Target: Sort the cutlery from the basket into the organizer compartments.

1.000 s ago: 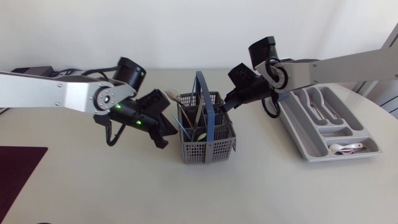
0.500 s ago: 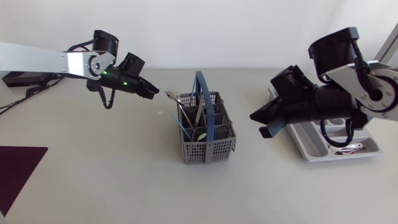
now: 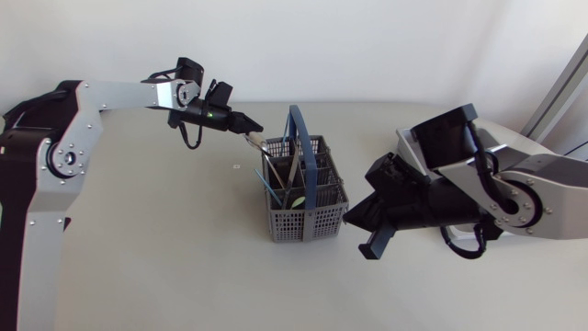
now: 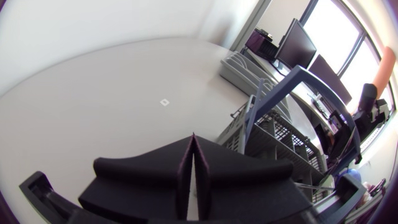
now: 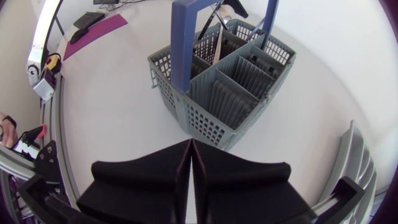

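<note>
You are at the picking step: cutlery stands in the basket, which sits mid-bench, and neither claw holds any. Your left claw, fingers pressed together on nothing, hangs toward the bench's far edge. Its tip is just beside the spoon sticking out of the basket's far left corner; whether they touch, I cannot tell. To take that spoon you would need to spread the fingers and set them either side of its handle. Your right claw, likewise closed and empty, sits low just beside the basket's right wall. Its arm covers most of the organizer near the bench's right edge.
</note>
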{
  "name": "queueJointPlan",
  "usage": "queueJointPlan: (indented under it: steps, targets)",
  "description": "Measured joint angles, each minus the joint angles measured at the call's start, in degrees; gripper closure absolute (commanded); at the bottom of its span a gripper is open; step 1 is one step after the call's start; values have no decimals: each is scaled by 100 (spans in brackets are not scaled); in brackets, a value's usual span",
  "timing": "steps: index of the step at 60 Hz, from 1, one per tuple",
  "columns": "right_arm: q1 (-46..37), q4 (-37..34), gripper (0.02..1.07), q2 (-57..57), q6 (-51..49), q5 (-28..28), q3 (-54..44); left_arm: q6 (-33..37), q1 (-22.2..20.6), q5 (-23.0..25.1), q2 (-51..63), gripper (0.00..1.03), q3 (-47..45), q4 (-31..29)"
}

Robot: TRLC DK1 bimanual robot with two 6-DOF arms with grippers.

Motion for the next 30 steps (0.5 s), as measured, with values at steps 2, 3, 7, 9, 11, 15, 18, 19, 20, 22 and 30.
queueJointPlan:
  steps: [2,3,7,9,11,15,18,19,20,22,30]
  targets:
    - [24,111,101,83,31,-2,-28,79,-11,72,66,100,109,-216]
    - [39,146,101,120,33,0,-31,125,-17,105,94,100,155,-315]
    - [70,363,101,321,70,20,-31,337,-37,236,195,100,293,-706]
    - [74,476,101,424,70,28,-31,474,-44,260,221,100,321,-901]
    - [74,577,101,520,70,46,-31,616,-48,282,240,100,330,-1093]
    - [74,737,101,702,70,92,-31,1003,-52,363,260,100,332,-1626]
    - [74,844,101,811,72,181,-31,1353,-50,369,262,100,345,-1969]
    - [74,876,101,837,72,203,-31,1469,-42,369,262,100,354,-2105]
    - [74,901,101,861,72,219,-31,1582,-37,380,262,100,363,-2245]
    - [74,903,101,898,74,221,-35,1858,-17,407,262,100,382,-2551]
    - [50,914,101,1001,85,481,-52,2940,81,557,262,100,428,-3676]
